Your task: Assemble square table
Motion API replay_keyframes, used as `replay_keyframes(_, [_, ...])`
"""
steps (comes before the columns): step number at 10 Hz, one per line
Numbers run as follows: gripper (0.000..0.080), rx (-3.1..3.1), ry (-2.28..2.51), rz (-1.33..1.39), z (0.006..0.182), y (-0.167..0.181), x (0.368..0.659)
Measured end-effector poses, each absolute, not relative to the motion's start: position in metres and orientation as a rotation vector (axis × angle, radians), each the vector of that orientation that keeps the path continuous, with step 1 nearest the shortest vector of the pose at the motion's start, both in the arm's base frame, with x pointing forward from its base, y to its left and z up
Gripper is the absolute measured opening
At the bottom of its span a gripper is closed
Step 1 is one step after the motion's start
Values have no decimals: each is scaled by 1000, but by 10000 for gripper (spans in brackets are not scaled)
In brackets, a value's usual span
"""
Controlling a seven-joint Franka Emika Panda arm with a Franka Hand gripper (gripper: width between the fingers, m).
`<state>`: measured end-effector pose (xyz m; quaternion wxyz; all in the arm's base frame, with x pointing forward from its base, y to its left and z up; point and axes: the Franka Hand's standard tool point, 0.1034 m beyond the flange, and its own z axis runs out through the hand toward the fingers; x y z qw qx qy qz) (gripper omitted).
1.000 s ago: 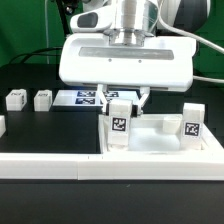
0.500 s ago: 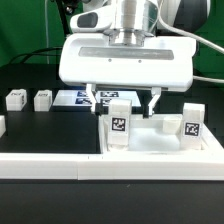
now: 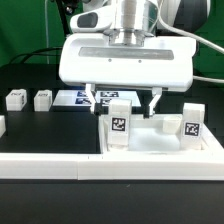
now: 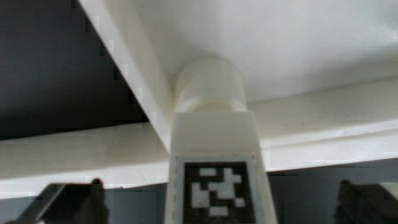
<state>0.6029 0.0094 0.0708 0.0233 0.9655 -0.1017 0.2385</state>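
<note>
**Jaws spread around upright leg post at slab corner**

Exterior view: gripper [image 3: 123, 104] hangs over the leg post [image 3: 119, 122], one finger [image 3: 96, 99] at the post's 9 o'clock, the other at its 3 o'clock. Jaws are apart, with a visible gap on both sides and nothing clamped. The wrist view agrees: dark fingertips [image 4: 71, 200] sit wide of the post [image 4: 214, 150] and do not touch it.

Edges and room: the post stands upright at the corner of the square table slab [image 3: 160, 146] on the exterior view's left, against the raised rim. There is free space straight up at 12 o'clock. Sideways room is tight, with only a narrow gap between each finger and the post. The wide white gripper body covers the area behind. In the wrist view the slab rim [image 4: 302, 100] runs diagonally behind the post top.

Labels: a black-and-white tag is on the post face in both views, pattern only, with no readable text. A second leg post [image 3: 191, 124] at 3 o'clock, on the slab's other corner, carries a similar tag.

Around: marker board [image 3: 76, 98] lies flat at 10 o'clock, partly hidden by the finger. Two small white pieces [image 3: 28, 99] sit at 9 o'clock, well apart from the slab. A long white rail [image 3: 50, 166] lies at 7 o'clock along the front of the black table [image 3: 50, 130]. Nothing stands between the fingers and the post.
</note>
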Motion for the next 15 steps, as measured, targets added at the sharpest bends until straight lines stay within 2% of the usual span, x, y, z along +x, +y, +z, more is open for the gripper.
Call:
replay_keyframes(2, [649,3083,-376,512,81,8,611])
replay_keyframes(4, [649,3135,-447,329,83,10,619])
replay_keyframes(7, [649,3162,-484,142,75,-2,623])
replay_keyframes(11, [649,3159,-490,148,74,-4,624])
replay_keyframes(12, [554,3154,-537,146,74,-4,624])
replay_keyframes(13, [554,3153,-538,146,74,-4,624])
replay_keyframes(14, [340,3147,-594,145,74,-4,623])
replay_keyframes(15, [290,3113,-775,138,74,-3,623])
